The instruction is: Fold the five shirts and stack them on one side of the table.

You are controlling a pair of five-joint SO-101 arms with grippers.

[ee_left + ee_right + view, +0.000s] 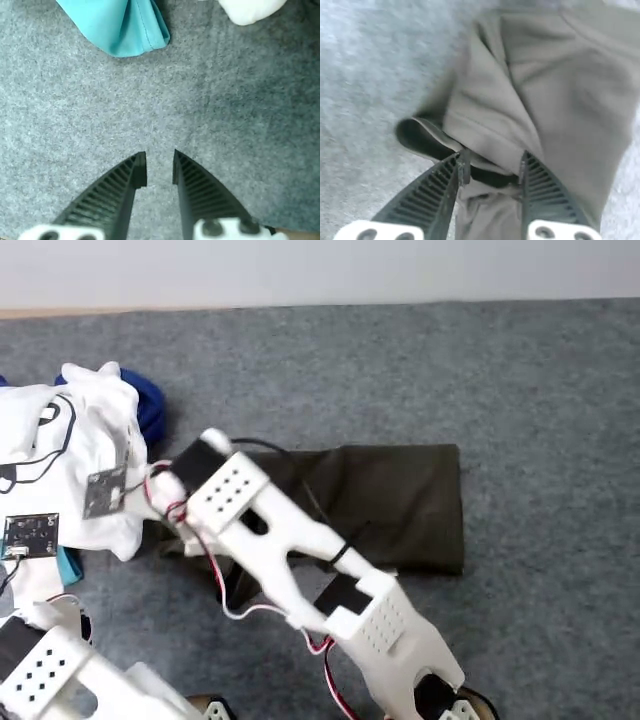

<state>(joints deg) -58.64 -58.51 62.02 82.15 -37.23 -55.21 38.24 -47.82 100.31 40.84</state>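
In the high view, the olive shirt (400,505) lies folded near the middle of the grey counter (540,390). The right arm (290,535) stretches across it to the end nearest a heap at the counter's side. There a white shirt (85,440) lies crumpled, with a blue shirt (150,410) showing behind it and a bit of a teal shirt (68,565) at its near edge. The left arm (45,675) sits at the near corner.

In the left wrist view, the left fingers (120,192) stand slightly apart with nothing between them, over bare counter. The teal shirt (125,25) and a white shirt (250,10) corner lie apart from them.

In the right wrist view, the right fingers (437,195) are part open at a bunched fold at the olive shirt's (560,100) edge.
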